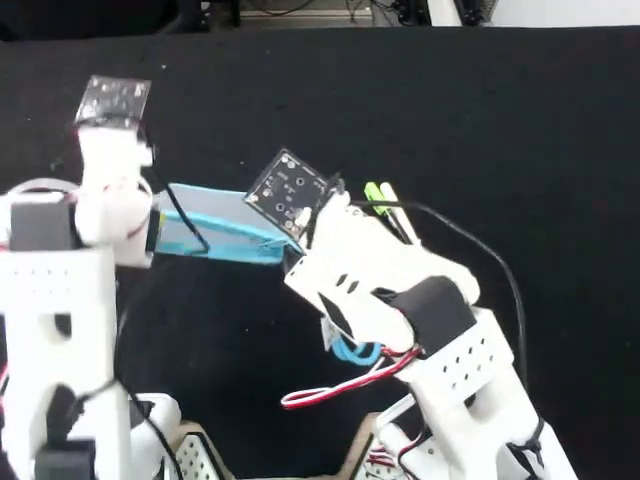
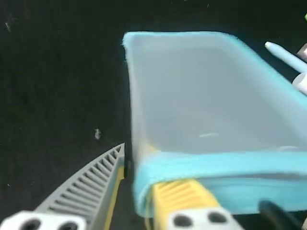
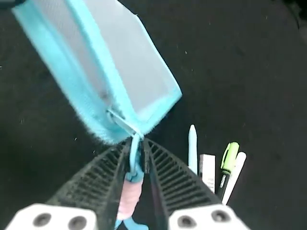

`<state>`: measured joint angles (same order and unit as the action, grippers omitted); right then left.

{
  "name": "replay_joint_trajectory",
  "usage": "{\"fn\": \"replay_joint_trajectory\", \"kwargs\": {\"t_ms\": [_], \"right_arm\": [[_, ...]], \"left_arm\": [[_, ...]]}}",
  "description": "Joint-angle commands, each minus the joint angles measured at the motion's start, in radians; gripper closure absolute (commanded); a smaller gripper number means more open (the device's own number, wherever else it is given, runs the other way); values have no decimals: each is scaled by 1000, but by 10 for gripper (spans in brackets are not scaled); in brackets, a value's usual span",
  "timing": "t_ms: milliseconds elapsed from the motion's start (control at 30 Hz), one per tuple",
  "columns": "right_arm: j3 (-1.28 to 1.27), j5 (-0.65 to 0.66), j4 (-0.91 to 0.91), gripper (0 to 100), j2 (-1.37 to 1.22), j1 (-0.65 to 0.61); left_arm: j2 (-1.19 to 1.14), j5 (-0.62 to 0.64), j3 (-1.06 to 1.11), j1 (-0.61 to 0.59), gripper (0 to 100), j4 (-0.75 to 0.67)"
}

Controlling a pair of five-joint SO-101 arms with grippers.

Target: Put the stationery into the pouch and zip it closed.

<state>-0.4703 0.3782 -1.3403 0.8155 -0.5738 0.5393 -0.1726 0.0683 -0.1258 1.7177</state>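
The light blue pouch point(image 1: 215, 225) hangs stretched between my two grippers above the black table. My left gripper point(image 1: 158, 232) is open at one end of it; in the left wrist view that gripper point(image 2: 139, 179) has its yellow pad point(image 2: 180, 201) on the pouch point(image 2: 201, 105) rim. At the other end my right gripper point(image 3: 136, 146) is shut on the blue zipper pull point(image 3: 133, 163) of the pouch point(image 3: 115, 67). The stationery lies on the table just beyond: a blue pen point(image 3: 193, 148), a small white eraser point(image 3: 207, 170), a green highlighter point(image 3: 229, 160) and a white pen point(image 3: 236, 175), also seen together as stationery point(image 1: 385, 200).
Black cloth point(image 1: 500, 130) covers the table, with open room behind and to the right of the stationery. The right arm's cables point(image 1: 340, 385) loop near the front edge. The left arm's white body point(image 1: 60, 300) stands at the front left.
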Motion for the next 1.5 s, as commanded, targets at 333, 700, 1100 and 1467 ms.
{"fn": "replay_joint_trajectory", "kwargs": {"t_ms": [333,700,1100,1467], "right_arm": [[70,12,-75,968,1,100],[166,-84,-259,812,2,112],[183,-92,-218,812,-7,374],[-163,-92,58,812,-7,434]], "left_arm": [[-140,61,-185,-8,970,40],[-140,54,-143,-8,970,40],[68,46,44,-8,970,-28],[324,-41,444,-8,970,-287]]}}
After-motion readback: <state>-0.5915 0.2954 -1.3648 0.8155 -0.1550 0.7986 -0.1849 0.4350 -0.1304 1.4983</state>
